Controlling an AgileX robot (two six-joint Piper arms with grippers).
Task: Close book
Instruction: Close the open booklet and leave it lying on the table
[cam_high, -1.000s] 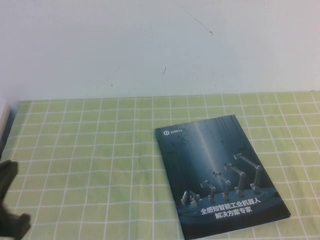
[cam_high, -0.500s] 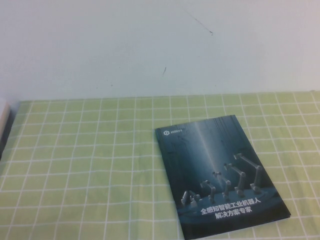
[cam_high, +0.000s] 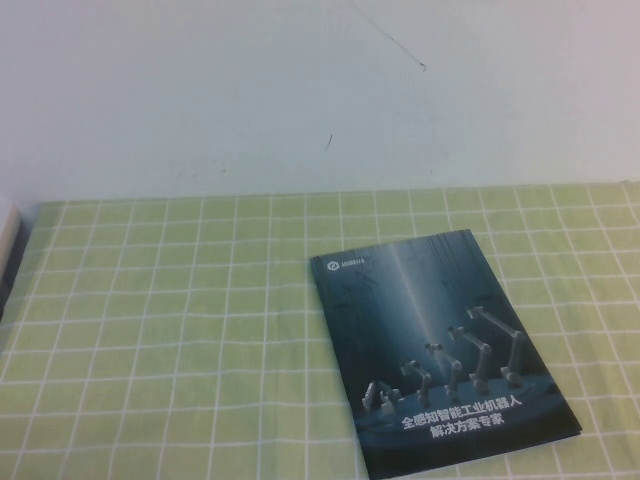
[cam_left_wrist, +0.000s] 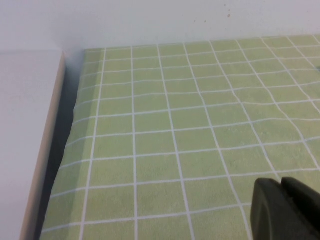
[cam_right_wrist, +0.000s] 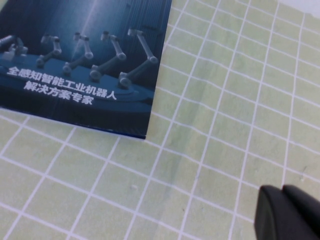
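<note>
The book (cam_high: 440, 350) lies flat on the worktop (cam_high: 180, 300), which is covered with a green checked cloth (cam_left_wrist: 165, 130). It sits toward the robot's right side and close to the near edge of the high view. Its dark cover, printed with robot arms and white lettering, faces up, and no page stands up or fans out, so it reads as shut

Neither arm appears in the high view. The left end effector (cam_left_wrist: 282, 210) shows only in its own wrist view, with its two dark fingertips pressed together and nothing between them. It hangs over bare cloth near a white slab (cam_left_wrist: 25, 125) at the worktop's left border, well apart from the book. The right end effector (cam_right_wrist: 284, 212) also has its tips together and empty. It hangs over bare cloth near the book's (cam_right_wrist: 85, 60) corner but does not touch it

Judging from this, the closing itself looks done and the step in hand is the finish, with both arms clear of the cover. The next move seems to ask for nothing more of the book, only that the arms park without brushing the cover or dragging the cloth under it. The thin cover could spring up a little if the fold is stiff, though no lift is visible here
</note>
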